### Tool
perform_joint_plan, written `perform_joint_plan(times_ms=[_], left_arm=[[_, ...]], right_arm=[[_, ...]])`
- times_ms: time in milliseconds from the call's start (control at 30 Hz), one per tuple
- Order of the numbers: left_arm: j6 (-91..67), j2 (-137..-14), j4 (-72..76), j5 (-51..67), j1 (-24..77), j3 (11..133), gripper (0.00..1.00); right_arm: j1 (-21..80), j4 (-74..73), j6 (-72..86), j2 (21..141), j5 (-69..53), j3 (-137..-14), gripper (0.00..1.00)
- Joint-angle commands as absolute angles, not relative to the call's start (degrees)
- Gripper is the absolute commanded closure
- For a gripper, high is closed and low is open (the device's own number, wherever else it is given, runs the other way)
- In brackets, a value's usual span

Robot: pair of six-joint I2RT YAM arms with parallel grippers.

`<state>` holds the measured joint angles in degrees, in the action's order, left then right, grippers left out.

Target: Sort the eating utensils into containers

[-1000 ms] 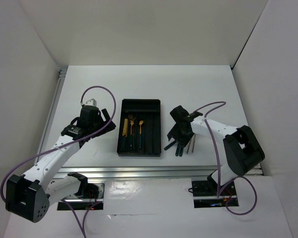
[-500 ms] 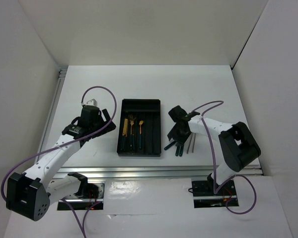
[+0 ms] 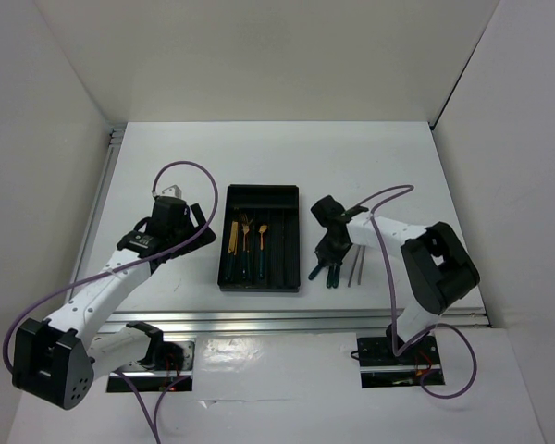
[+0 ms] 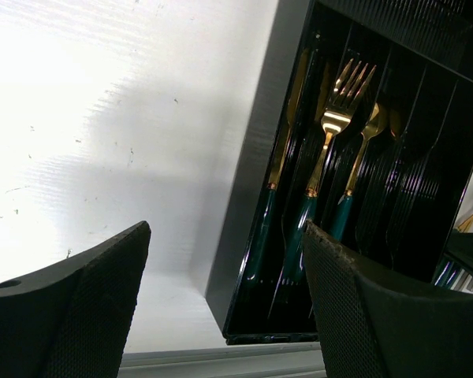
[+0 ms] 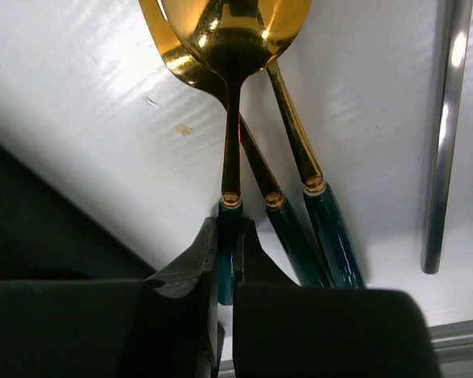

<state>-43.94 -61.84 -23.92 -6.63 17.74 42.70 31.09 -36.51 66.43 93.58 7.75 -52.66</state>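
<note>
- Since a second ago: swung in closer to the tray (image 3: pixel 259 191) at the right arm's elbow; no real change at the left arm.
- At the right tool (image 5: pixel 229 236): squeezed tight on the teal handle of one spoon (image 5: pixel 230 134).
- For that spoon: just right of the tray, by the near edge of the bench (image 3: pixel 398 166), lined up near-to-far, gold head toward the far edge.
- Touching it: a fork and one more spoon (image 5: pixel 292 118), same way round; chopsticks (image 5: pixel 441 134) further right.
- At the left tool (image 4: pixel 225 315): spread wide, holding nothing, left of the tray.
- In the tray's left slots: three utensils (image 4: pixel 335 122), heads toward the far edge.
</note>
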Motion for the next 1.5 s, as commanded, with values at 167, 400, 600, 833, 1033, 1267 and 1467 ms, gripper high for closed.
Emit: perform_joint_plan(times_ms=[167,400,600,833,1033,1267,1467], left_arm=[[-44.9,-62.5,-22.9,-7.5,17.4,43.5,0.17],[-44.9,-63.0,-22.9,-7.5,17.4,44.0,0.17],[-44.9,-63.5,-22.9,-7.5,17.4,44.0,0.17],[-44.9,-62.5,-23.5,-8.7,17.4,44.0,0.17],[-45.4,-62.0,-24.6,-9.8,17.4,44.0,0.17],[-45.4,-61.4,-25.1,-11.0,17.4,44.0,0.17],[-45.4,-61.4,-25.1,-11.0,17.4,44.0,0.17]], right_arm=[[31.6,-43.1,63.1,94.9,15.0,-60.4,1.0],[32.3,-40.8,46.3,89.8,11.2,-70.6,1.0],[37.9,-34.4,38.1,92.8,2.1,-75.9,1.0],[46.0,-34.1,37.0,101.5,0.8,-81.4,1.0],[46.5,-33.6,37.0,105.5,-2.5,-81.9,1.0],[46.5,-30.1,41.3,107.2,-4.1,-79.3,1.0],[46.5,-30.1,44.2,109.1,-3.5,-79.8,1.0]])
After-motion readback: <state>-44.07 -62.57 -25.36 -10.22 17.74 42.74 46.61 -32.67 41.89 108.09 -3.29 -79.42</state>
